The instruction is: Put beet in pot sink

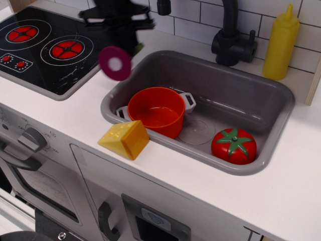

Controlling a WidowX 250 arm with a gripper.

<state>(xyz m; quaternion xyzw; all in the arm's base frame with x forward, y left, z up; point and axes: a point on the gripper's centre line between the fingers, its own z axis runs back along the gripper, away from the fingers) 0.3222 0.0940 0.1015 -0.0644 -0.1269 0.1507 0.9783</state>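
The beet (115, 63) hangs in the air above the counter at the sink's left rim, its magenta flat face with white centre turned toward me. My gripper (128, 42) is shut on its green stalks, which are mostly hidden behind the black fingers; the arm is motion-blurred. The orange-red pot (156, 110) with white-grey handles sits in the left part of the grey sink (261, 95), below and to the right of the beet.
A red tomato (233, 145) lies in the sink's front right corner. A yellow cheese wedge (124, 139) rests on the sink's front left rim. The stove (35, 55) is at the left, a black tap (230, 35) and yellow bottle (281, 42) behind.
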